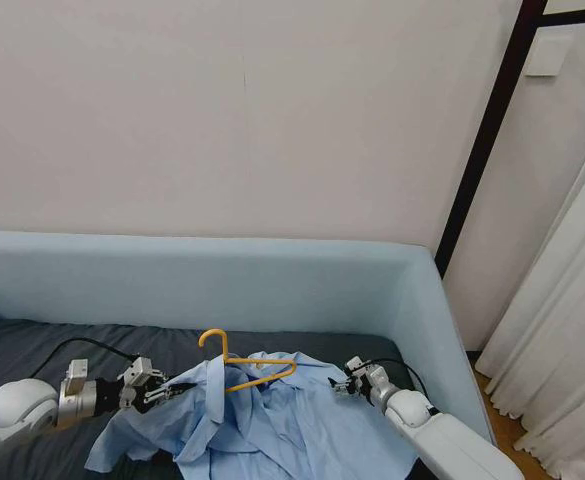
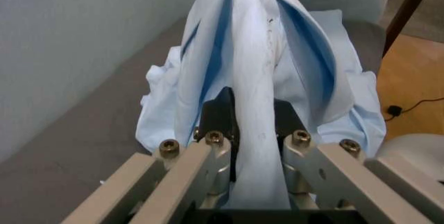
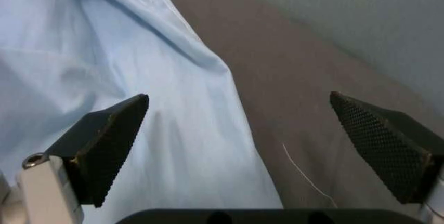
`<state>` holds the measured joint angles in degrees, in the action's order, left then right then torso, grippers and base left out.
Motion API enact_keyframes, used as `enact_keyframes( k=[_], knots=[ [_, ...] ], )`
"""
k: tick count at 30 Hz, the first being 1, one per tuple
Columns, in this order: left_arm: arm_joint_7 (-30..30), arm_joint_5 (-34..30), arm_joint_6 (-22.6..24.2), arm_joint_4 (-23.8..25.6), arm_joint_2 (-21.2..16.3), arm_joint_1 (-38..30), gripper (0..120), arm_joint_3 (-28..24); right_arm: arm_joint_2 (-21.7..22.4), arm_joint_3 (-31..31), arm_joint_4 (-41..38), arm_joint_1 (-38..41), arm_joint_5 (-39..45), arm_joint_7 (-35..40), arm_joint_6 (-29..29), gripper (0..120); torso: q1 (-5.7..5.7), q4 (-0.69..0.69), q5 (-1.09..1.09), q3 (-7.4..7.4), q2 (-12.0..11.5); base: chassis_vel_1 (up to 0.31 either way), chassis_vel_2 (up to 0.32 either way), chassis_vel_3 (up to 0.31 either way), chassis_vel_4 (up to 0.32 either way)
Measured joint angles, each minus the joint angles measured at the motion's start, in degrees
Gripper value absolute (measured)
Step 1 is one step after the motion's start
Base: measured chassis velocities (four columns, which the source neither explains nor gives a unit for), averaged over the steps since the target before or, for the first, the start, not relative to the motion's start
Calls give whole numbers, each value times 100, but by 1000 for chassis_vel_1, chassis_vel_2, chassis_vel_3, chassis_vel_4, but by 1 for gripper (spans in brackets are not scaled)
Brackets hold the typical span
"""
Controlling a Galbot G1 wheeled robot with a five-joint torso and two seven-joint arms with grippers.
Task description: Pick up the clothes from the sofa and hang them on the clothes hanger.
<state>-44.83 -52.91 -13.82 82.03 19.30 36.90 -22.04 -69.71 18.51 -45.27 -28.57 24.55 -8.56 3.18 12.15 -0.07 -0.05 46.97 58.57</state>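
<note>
Pale-blue shirt (image 1: 272, 425) lies heaped on the dark sofa seat (image 1: 32, 345), yellow hanger (image 1: 247, 372) tucked into it; left gripper (image 1: 167, 390) pinches a fold taut, likely to steady the cloth; right gripper (image 1: 340, 385), spread wide, hovers at the opposite edge.

Left gripper (image 2: 253, 122) pinched on the shirt (image 2: 243, 42) — right gripper (image 3: 239, 99) spread wide.

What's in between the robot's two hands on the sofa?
In the head view, the crumpled blue shirt and yellow hanger lie between the left gripper, pinching the shirt, and the open right gripper.
</note>
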Motion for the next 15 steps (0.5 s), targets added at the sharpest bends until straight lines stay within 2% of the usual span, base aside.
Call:
enact_keyframes(
  k=[6, 15],
  knots=[
    [-41, 12, 0, -61, 9, 1, 7, 2, -229, -51, 335, 168, 4, -319, 5, 100, 0, 0, 0, 0, 0, 0, 0, 0, 0],
    [-86, 107, 5, -115, 74, 51, 7, 6, -658, -23, 1167, 463, -451, -587, -581, 100, 0, 0, 0, 0, 0, 0, 0, 0, 0]
  ],
)
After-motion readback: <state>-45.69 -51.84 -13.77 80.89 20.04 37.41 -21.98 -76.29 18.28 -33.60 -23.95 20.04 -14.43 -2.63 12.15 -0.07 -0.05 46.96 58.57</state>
